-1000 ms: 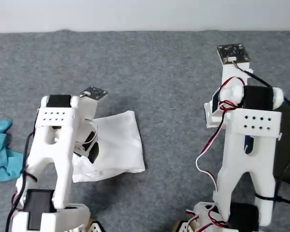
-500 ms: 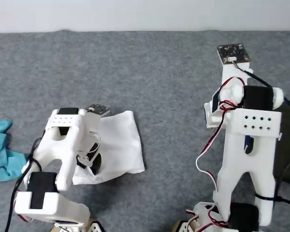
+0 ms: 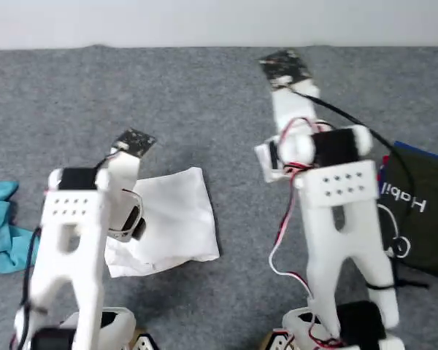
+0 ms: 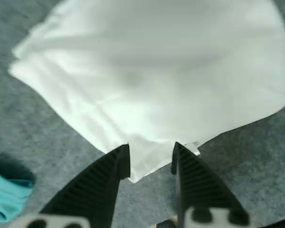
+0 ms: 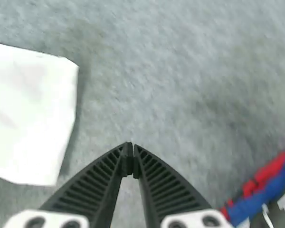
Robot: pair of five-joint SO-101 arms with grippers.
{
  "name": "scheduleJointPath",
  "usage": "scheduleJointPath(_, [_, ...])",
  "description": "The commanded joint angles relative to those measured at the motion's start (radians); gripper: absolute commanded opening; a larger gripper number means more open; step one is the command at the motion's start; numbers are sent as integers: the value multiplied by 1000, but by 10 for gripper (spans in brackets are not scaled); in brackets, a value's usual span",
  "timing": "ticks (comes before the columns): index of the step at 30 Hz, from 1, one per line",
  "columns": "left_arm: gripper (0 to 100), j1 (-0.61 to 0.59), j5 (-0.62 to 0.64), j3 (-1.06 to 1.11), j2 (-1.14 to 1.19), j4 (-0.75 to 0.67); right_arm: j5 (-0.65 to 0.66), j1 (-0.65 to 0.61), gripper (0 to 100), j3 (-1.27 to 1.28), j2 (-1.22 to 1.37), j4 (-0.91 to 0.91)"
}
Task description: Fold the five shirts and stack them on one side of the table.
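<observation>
A folded white shirt [image 3: 177, 217] lies flat on the grey table, left of centre. My left gripper [image 4: 149, 151] hovers open over the near edge of the white shirt [image 4: 152, 71], with the cloth showing in the gap between its fingers. My right gripper [image 5: 129, 148] is shut on nothing above bare table, with a corner of the white shirt [image 5: 28, 118] off to one side of it. In the high view the right arm [image 3: 328, 168] stands between the white shirt and a dark shirt [image 3: 416, 211] at the right edge. A crumpled teal shirt [image 3: 0, 226] sits at the left edge.
The grey table [image 3: 204, 95] is bare across its far half. A red and blue patch of the dark shirt [image 5: 266, 190] shows beside my right gripper. The teal shirt [image 4: 4, 202] lies close to the left gripper.
The right arm has swung left toward the table's middle, uncovering more of the dark shirt. The left arm dipped toward the white shirt, then straightened. The white shirt stayed put.
</observation>
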Motion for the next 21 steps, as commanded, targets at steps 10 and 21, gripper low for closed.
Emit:
scheduleJointPath(10, [156,-64,46,182,-186,-106,9,-246,9,-11,321,-332])
scheduleJointPath(21, [85,-68,48,423,-186,-362,0,-306,9,-166,602,-404])
